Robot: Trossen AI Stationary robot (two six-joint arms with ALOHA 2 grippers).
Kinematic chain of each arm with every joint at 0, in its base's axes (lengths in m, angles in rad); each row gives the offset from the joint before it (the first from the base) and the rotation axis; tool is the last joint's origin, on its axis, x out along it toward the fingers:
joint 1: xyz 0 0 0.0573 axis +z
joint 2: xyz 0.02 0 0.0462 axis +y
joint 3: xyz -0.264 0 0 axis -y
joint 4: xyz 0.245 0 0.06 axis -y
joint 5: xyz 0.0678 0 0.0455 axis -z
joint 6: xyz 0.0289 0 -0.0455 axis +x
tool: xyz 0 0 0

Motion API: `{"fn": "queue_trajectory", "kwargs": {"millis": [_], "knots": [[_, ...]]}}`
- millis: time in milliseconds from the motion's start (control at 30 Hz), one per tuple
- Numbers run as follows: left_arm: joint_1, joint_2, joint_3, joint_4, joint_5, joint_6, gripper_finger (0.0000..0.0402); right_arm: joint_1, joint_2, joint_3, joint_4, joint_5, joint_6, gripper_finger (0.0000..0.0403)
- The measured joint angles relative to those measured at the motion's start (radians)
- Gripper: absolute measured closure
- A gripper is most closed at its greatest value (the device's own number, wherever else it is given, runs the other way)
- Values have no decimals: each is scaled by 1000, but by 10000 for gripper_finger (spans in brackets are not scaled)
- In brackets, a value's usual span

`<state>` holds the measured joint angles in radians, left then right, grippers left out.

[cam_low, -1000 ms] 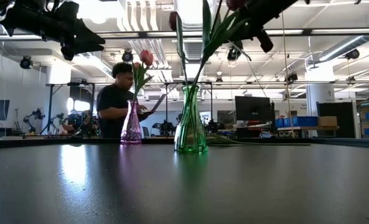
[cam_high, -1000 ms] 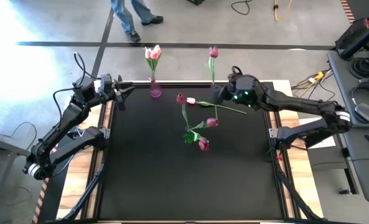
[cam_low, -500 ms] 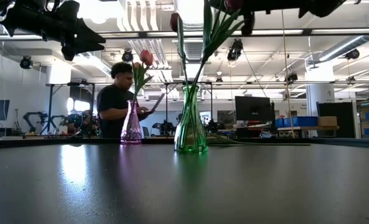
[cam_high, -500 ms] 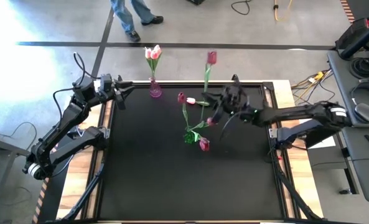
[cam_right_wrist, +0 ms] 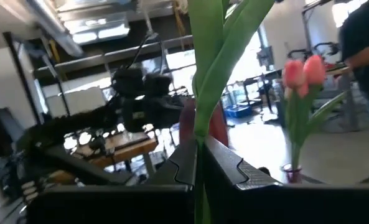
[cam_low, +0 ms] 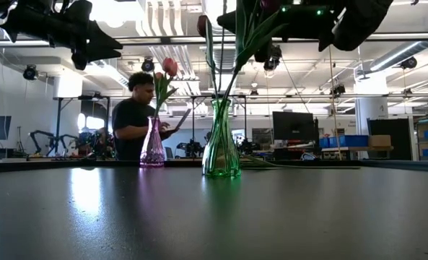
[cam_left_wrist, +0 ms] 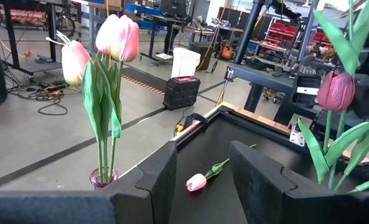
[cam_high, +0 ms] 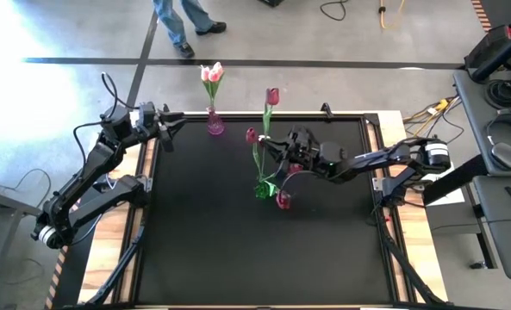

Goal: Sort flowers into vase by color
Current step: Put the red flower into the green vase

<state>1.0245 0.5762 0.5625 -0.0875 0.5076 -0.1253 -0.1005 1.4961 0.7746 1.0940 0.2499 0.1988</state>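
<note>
Change: our right tool (cam_high: 283, 148), clamped on a dark tulip's (cam_high: 272, 96) stem, has swung over the green vase (cam_high: 262, 189) | Left tool (cam_high: 165, 129) open, waiting | Insertion next, we judge.

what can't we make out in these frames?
- Low view: flower heads above the green vase cut off by the top edge.
- Right wrist view: the stem pinched in the right gripper has its own flower head out of frame.
- High view: the held stem's lower end relative to the green vase mouth, too small.
</note>
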Motion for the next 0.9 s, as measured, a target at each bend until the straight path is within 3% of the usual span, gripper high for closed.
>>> {"fn": "queue_trajectory", "kwargs": {"millis": [900], "knots": [[0,0,0,-2,0,0,267,16,4,0,-140,-22,-69,381]]}}
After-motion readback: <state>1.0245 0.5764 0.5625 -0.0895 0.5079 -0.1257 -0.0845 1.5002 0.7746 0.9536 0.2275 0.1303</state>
